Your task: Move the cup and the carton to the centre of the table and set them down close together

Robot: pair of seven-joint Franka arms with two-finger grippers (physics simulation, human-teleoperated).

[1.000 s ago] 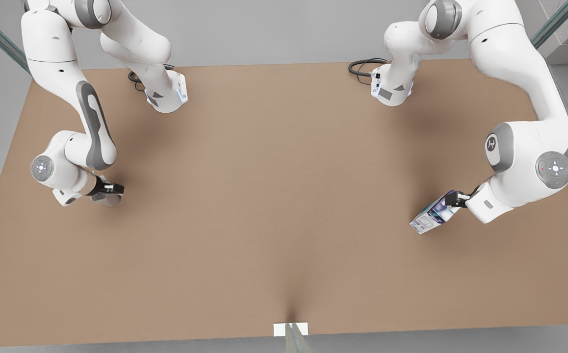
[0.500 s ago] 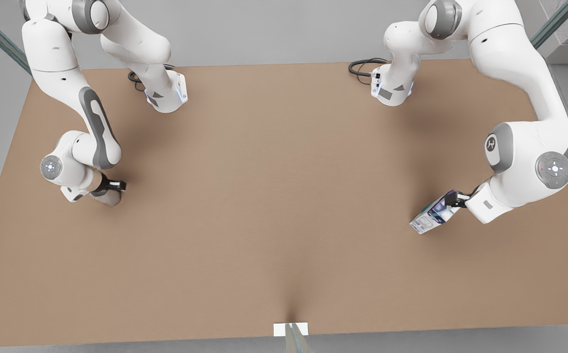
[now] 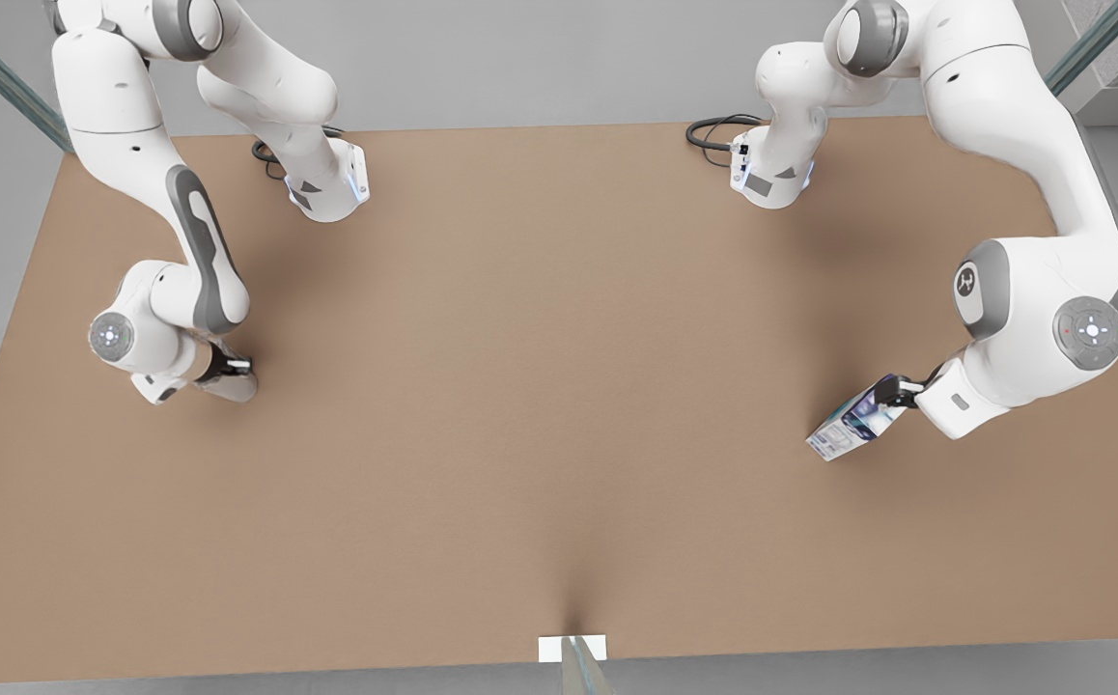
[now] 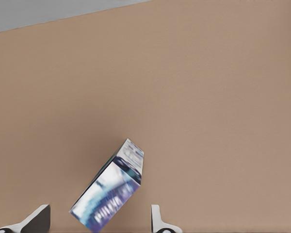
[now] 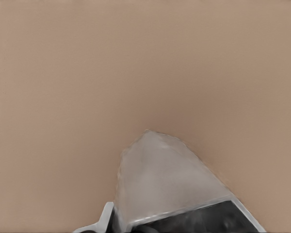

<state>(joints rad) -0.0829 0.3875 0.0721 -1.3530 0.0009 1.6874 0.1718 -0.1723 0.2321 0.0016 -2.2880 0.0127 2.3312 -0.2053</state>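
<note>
A plain tan table [image 3: 540,405] spreads under grey surroundings, with two arms based along the far edge. On the front view's right, the left gripper [image 3: 892,391] reaches toward the table's middle with the carton [image 3: 849,423] at its tip. In the left wrist view the carton [image 4: 109,189] lies tilted between the two fingers [image 4: 157,221], which stand spread on either side of it with table showing in the gaps, so the jaws are parted and not pressing its printed sides. On the front view's left, the right gripper [image 3: 231,372] has the cup [image 3: 229,386] at its tip; in the right wrist view the cup [image 5: 165,179] fills the space between the fingers [image 5: 104,218], its narrow end pointing outward, pinched by the jaws. Cup and carton are well apart, each near its own side of the table.
</note>
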